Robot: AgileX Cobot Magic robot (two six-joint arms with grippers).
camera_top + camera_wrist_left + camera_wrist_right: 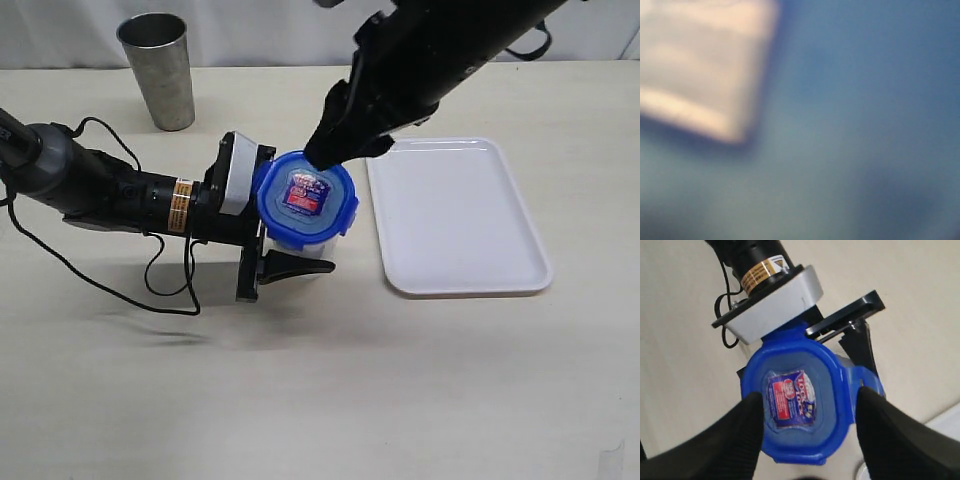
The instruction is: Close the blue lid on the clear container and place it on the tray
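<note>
My left gripper (281, 229) is clamped sideways on the clear container (318, 250), with the blue lid (305, 195) sitting on top between its fingers. My right gripper (809, 406) hovers just above that lid, fingers spread apart. The tray (460, 215) lies near it, beyond the container.

Left wrist view: fully out of focus. Only a blue field and a pale patch (700, 75) are made out; nothing can be identified.

Exterior view: the clear container (318, 254) is almost wholly covered by the blue lid (306, 196). The sticker print is too small to be read. The right claw (328, 152) tips are in view below its own arm, which is cut off by the top edge.

Right wrist view: the tray (950, 422) is clipped to a corner sliver.
</note>
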